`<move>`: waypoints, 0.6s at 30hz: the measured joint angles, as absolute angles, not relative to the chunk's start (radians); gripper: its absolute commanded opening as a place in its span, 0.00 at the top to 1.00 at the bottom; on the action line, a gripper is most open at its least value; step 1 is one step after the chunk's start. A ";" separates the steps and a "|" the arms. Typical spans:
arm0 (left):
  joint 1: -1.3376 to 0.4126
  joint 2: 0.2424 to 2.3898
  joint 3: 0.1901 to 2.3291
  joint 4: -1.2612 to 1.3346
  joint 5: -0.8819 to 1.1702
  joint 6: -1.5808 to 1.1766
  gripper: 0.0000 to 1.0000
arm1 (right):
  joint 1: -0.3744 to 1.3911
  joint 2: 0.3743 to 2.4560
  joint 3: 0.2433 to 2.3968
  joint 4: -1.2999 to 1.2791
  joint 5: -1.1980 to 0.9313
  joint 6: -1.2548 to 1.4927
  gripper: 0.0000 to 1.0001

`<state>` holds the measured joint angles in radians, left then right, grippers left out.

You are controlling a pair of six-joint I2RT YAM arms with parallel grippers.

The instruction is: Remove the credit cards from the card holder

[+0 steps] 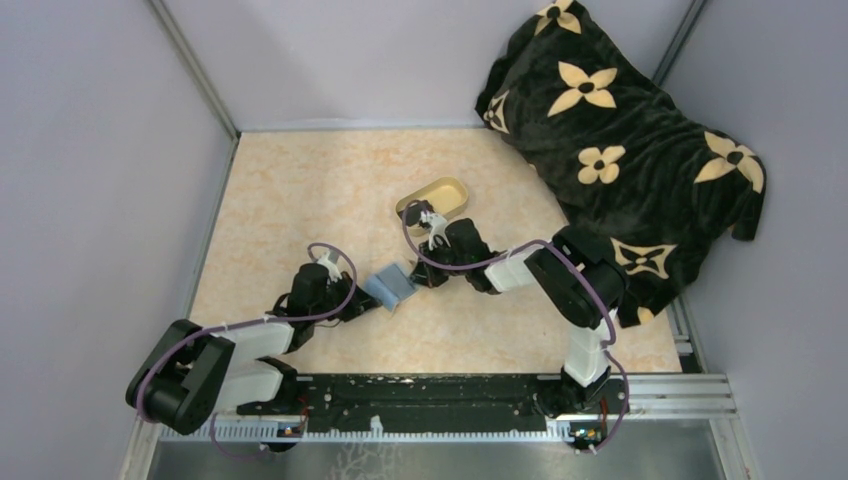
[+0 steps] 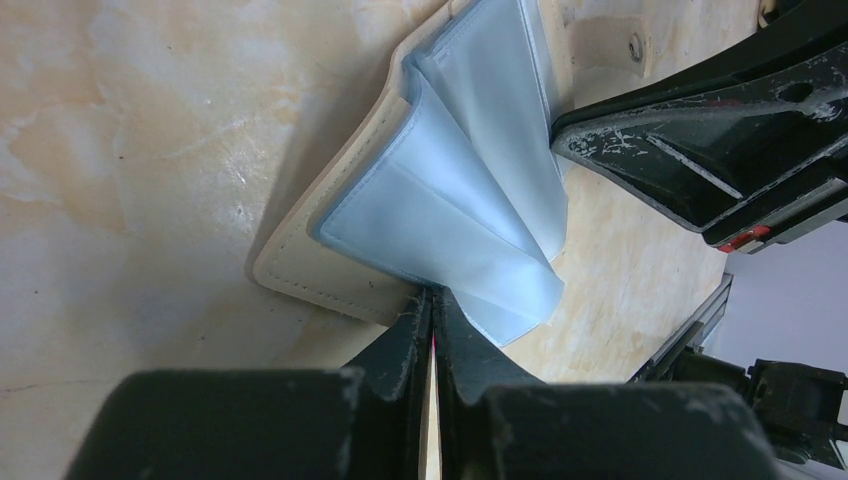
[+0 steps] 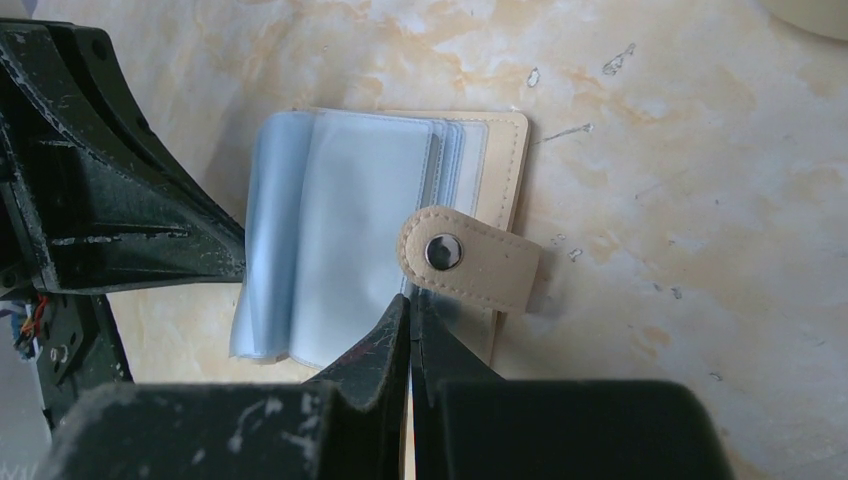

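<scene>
On the desk (image 1: 300, 200), midway between the two arms, the card holder (image 1: 390, 284) sits open, on the near side of an oval cream-yellow dish (image 1: 448, 187). Only the overhead view shows more than an edge of that dish, and the black blanket (image 1: 620, 140) with cream flowers heaped at the far right. It is too far off, though, to show either grip.

The wrist views supply that. From the left wrist, the holder's blue-grey sleeves fan upward out of the tan stitched cover. From the right wrist, the same sleeves lie spread, with the tan snap tab (image 3: 470, 258) folded across the cover's near edge.

The sleeves look pale and translucent, and what they carry cannot be made out. The right arm covers the near end of the dish, so its contents cannot be told from above either.

The left pincer (image 2: 432, 300) is closed to a sliver, pinching the holder's tan edge where the sleeves begin. The right pincer (image 3: 410, 305) has its jaws fully together. Its tips meet the holder's near edge just beside the tab, but I cannot tell whether a sleeve is caught between them.
</scene>
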<state>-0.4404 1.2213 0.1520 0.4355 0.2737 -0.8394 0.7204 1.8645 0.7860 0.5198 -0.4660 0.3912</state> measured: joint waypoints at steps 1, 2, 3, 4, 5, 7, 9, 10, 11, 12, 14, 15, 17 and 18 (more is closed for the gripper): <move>-0.440 1.221 0.152 0.435 0.274 -0.839 0.91 | 0.723 1.864 0.789 0.512 -0.466 0.387 1.00; -0.440 1.221 0.152 0.436 0.274 -0.838 0.91 | 0.726 1.864 0.793 0.506 -0.466 0.385 1.00; -0.440 1.221 0.152 0.436 0.275 -0.837 0.91 | 0.730 1.864 0.797 0.500 -0.465 0.384 1.00; -0.440 1.222 0.152 0.436 0.275 -0.837 0.91 | 0.733 1.864 0.801 0.491 -0.465 0.382 1.00; -0.440 1.222 0.152 0.437 0.275 -0.836 0.91 | 0.738 1.864 0.805 0.485 -0.465 0.381 1.00; -0.440 1.222 0.152 0.437 0.276 -0.836 0.91 | 0.744 1.864 0.808 0.479 -0.465 0.377 1.00; -0.440 1.222 0.152 0.438 0.276 -0.836 0.91 | 0.749 1.864 0.808 0.478 -0.466 0.377 1.00; -0.440 1.222 0.152 0.438 0.277 -0.836 0.91 | 0.751 1.864 0.808 0.478 -0.467 0.378 1.00; -0.440 1.222 0.151 0.439 0.277 -0.836 0.91 | 0.752 1.864 0.808 0.478 -0.472 0.378 1.00; -0.440 1.222 0.150 0.439 0.277 -0.836 0.91 | 0.753 1.864 0.808 0.477 -0.477 0.379 1.00; -0.440 1.222 0.148 0.443 0.277 -0.835 0.91 | 0.756 1.864 0.808 0.476 -0.485 0.385 1.00; -0.440 1.222 0.148 0.444 0.277 -0.835 0.91 | 0.756 1.864 0.808 0.474 -0.492 0.388 1.00; -0.440 1.222 0.148 0.444 0.277 -0.835 0.91 | 0.757 1.864 0.808 0.471 -0.504 0.395 1.00; -0.440 1.222 0.148 0.444 0.278 -0.835 0.91 | 0.757 1.864 0.808 0.471 -0.509 0.397 1.00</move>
